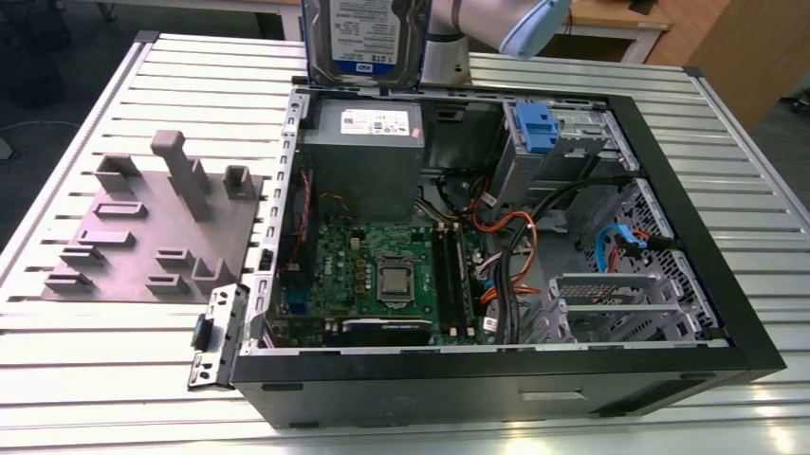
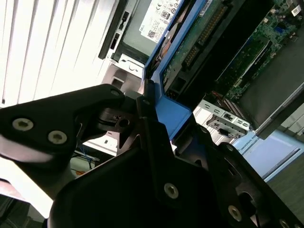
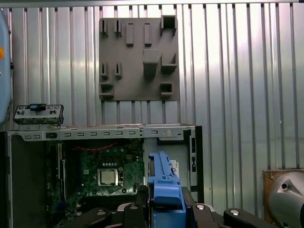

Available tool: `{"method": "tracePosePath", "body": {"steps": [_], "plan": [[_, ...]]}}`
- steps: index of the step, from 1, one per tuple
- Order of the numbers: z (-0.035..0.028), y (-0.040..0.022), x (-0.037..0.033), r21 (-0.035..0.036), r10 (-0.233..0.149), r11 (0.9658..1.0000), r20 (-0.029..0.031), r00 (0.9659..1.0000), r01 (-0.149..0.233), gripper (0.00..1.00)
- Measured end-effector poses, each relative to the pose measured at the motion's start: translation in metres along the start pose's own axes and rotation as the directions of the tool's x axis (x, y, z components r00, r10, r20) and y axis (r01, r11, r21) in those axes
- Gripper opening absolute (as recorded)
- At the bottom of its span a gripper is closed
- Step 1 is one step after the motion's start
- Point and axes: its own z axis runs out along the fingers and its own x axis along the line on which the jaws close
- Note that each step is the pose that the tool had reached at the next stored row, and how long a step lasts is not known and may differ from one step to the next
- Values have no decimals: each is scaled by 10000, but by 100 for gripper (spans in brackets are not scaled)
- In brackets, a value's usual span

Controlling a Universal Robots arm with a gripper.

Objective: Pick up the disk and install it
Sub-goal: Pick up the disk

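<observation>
Disk [image 1: 360, 38] — silver hard drive with a white-and-blue label in a blue carrier frame, held upright on edge, raised above the rim of the open computer case [image 1: 506, 365] on the side nearest the grey power supply [image 1: 364, 142].
Gripper [image 3: 164, 199] — in the first wrist view, black fingers clamped on the disk's blue carrier from both sides.
Motherboard [image 1: 379, 275] — inside the case.
Blue latch [image 1: 538, 128] — on the drive bay.
Grey fixture plate [image 1: 139, 227] — on the slatted table [image 1: 101, 379], on the exterior view's left of the case.

Robotics lab — slatted metal bench [image 1: 101, 365], opened computer case [image 1: 506, 377]
</observation>
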Motion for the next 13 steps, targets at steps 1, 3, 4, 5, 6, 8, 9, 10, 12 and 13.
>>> {"method": "tracePosePath", "body": {"steps": [1,3,4,5,6,8,9,10,12,13], "plan": [[0,0,7,0,0,10000,-1,10000,0,36],[0,-1,21,0,0,10000,-2,10000,0,36],[0,-1,28,1,0,10000,-2,10000,0,36],[-1,-2,35,0,0,10000,-3,10000,0,36],[-1,-2,42,0,0,10000,-3,10000,0,36],[-1,-3,56,1,-1,10000,-5,10000,1,36],[-1,-3,64,1,-1,10000,-6,10000,1,36],[-1,-3,71,1,-1,10000,-6,10000,1,36],[-1,-4,85,0,-1,10000,-7,10000,1,36],[-2,-4,91,1,-1,10000,-8,10000,1,36]]}}
